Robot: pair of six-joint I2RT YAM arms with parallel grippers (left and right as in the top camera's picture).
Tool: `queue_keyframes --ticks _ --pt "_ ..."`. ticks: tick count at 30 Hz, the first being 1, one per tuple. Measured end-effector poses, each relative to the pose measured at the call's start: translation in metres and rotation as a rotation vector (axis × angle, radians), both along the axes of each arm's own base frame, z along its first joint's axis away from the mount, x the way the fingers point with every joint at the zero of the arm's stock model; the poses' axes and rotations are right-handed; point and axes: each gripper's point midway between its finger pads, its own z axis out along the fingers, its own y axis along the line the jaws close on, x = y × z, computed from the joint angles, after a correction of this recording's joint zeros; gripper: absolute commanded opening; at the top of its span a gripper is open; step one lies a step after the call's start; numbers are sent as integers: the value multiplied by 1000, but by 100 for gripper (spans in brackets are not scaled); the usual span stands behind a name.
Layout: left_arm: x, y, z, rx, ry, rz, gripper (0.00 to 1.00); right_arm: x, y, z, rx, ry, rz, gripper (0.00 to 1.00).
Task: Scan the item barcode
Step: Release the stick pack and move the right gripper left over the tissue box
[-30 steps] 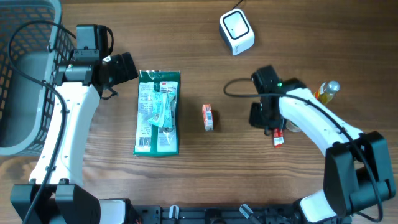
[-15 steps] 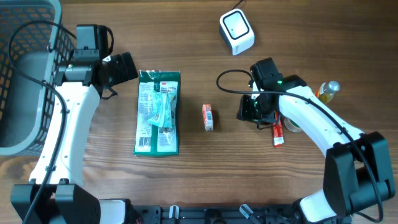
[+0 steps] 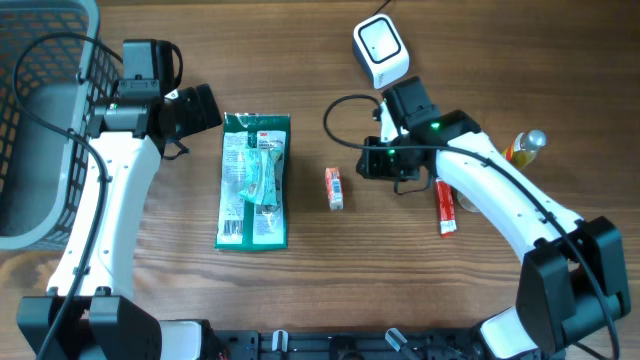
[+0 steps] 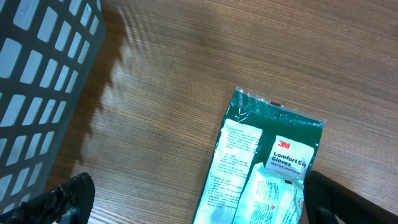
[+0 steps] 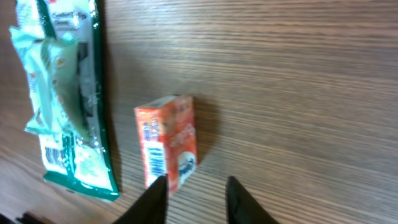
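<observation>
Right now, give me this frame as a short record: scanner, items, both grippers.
scanner: white, far side of table
orange box: on table, barcode side visible, not held
gloves pack: flat on table, left of box
left gripper: open, empty
right gripper: jaws apart, empty, near orange box
elsewhere: red tube, bottle, basket

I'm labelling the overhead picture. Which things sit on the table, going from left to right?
grey basket → green glove pack → small orange box → white scanner → red tube → bottle
</observation>
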Motion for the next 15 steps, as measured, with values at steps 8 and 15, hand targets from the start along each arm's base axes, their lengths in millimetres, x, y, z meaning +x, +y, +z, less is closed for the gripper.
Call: queue_keyframes --ticks 8,15 --pt "0 0 0 0 0 0 100 -5 32 0 24 -66 85 18" --pt "0 0 0 0 0 0 100 -3 35 0 2 -98 91 20"
